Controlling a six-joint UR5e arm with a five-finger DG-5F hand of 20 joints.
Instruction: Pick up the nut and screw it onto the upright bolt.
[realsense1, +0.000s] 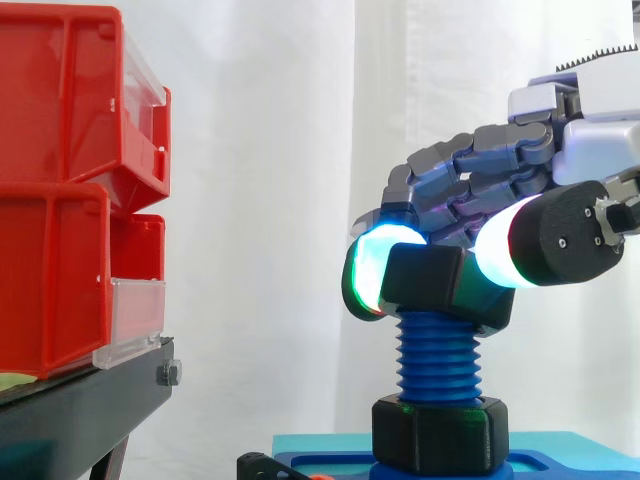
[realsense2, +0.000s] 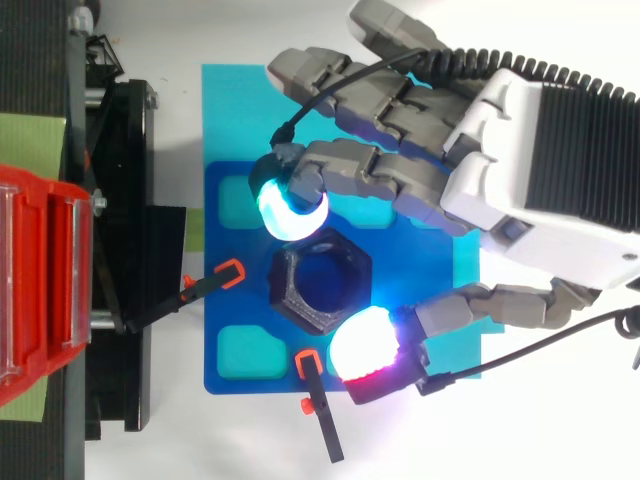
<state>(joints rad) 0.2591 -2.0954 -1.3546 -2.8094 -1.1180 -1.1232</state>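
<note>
Hand (realsense1: 480, 190) fingers (realsense2: 290, 205) are curled, pinching the black hex nut (realsense1: 430, 278) from opposite sides. Nut sits on the tip of the upright blue bolt (realsense1: 438, 355), bore over the shank from above. From the side it looks slightly cocked, so it probably needs levelling before turning.

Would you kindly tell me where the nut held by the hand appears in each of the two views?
Side view: the nut sits tilted atop the blue bolt, right of centre, pinched by the hand.
Top view: the nut is the black hexagon at centre, between two glowing pads.
Shared landmark: the red bins at the left edge.
</note>
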